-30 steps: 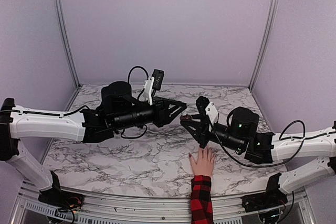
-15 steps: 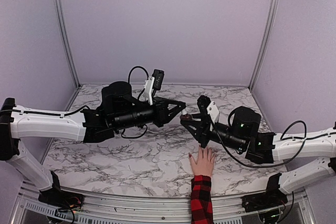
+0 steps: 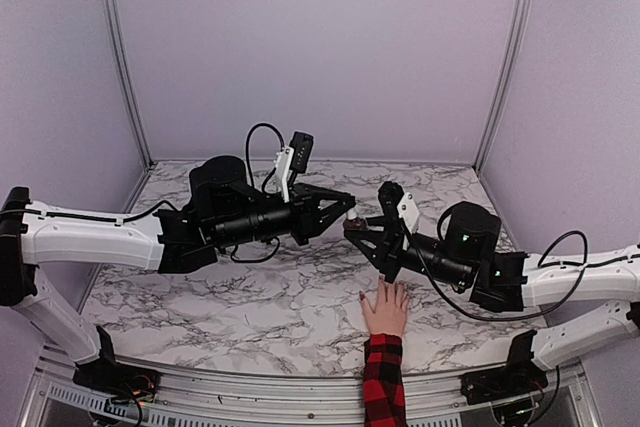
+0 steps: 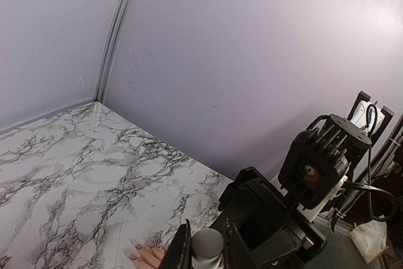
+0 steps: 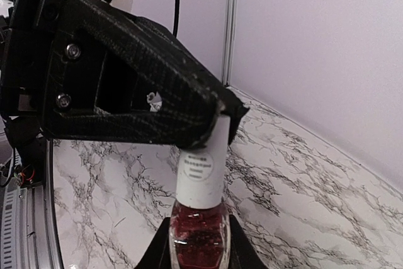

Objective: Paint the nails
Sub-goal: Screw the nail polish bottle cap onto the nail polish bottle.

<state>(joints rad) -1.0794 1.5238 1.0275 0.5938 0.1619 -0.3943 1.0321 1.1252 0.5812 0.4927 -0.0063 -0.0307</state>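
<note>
A: Left gripper (image 5: 214,118) clenched on the white cap (image 5: 201,169); right gripper (image 3: 352,231) clamped round the polish bottle (image 5: 196,244). Both are held in the air over the table (image 3: 200,297).
B: And the nails (image 3: 362,296)?
A: On the hand (image 3: 384,309), lying flat on the marble just below the bottle, at the near edge.
B: Risk?
A: A skewed pull on the cap tips the bottle, and polish drips on skin. The cap is possibly loose already; I can't tell.

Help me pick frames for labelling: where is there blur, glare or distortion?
Top external: evenly lit, sharp, frame posts slanted by the wide lens. Left wrist: marble table crisp, pale cap at the bottom edge softer. Right wrist: polish bottle sharp, slight glints on glass.
</note>
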